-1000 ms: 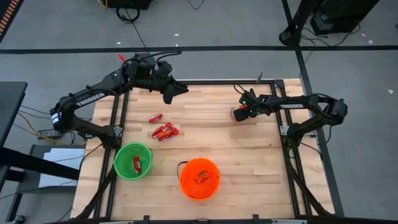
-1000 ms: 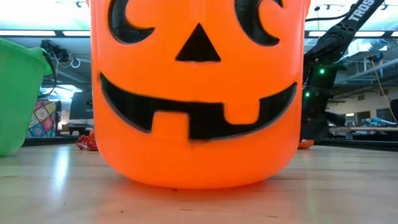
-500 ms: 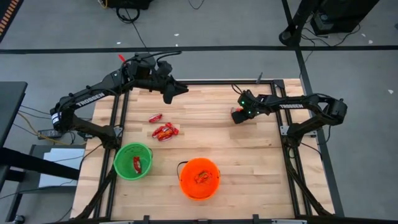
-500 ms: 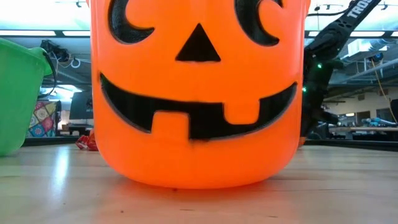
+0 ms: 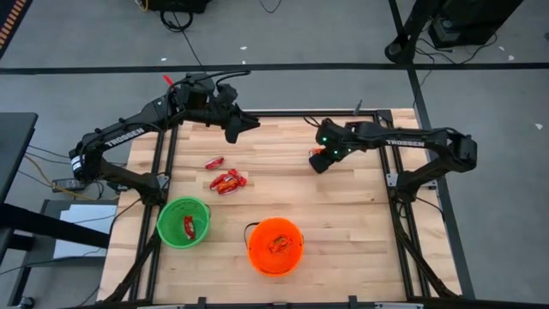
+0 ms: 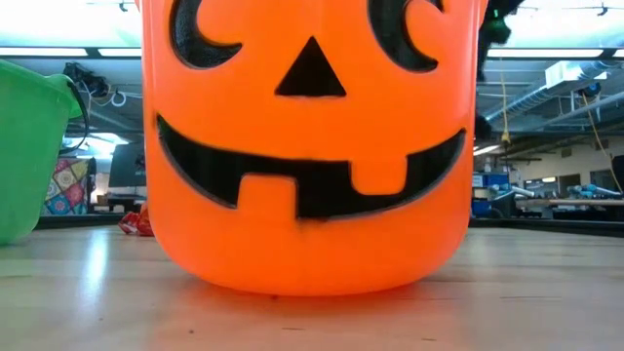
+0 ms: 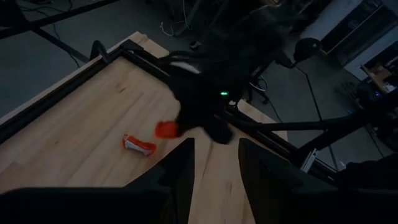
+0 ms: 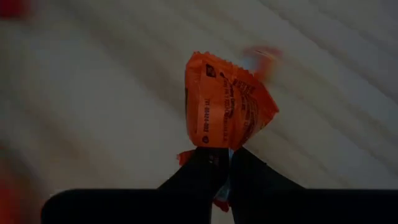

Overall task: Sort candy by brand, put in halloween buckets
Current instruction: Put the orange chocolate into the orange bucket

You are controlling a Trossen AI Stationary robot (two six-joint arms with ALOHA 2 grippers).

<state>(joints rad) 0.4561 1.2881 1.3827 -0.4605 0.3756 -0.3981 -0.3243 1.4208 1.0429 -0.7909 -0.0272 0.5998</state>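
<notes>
Right gripper [image 5: 316, 160] up over the far middle of the table [image 5: 343, 215], pinched tight on one orange candy [image 8: 229, 109], wrapper sticking out past the dark fingertips [image 8: 205, 165]. Left gripper [image 5: 249, 123] by the far left edge, fingers a little apart, nothing between them. Small bunch of red candy [image 5: 226, 181] lying on the wood, near the left side. Green bucket [image 5: 183, 222] and orange bucket [image 5: 275, 245] standing at the near side, some candy inside each.
</notes>
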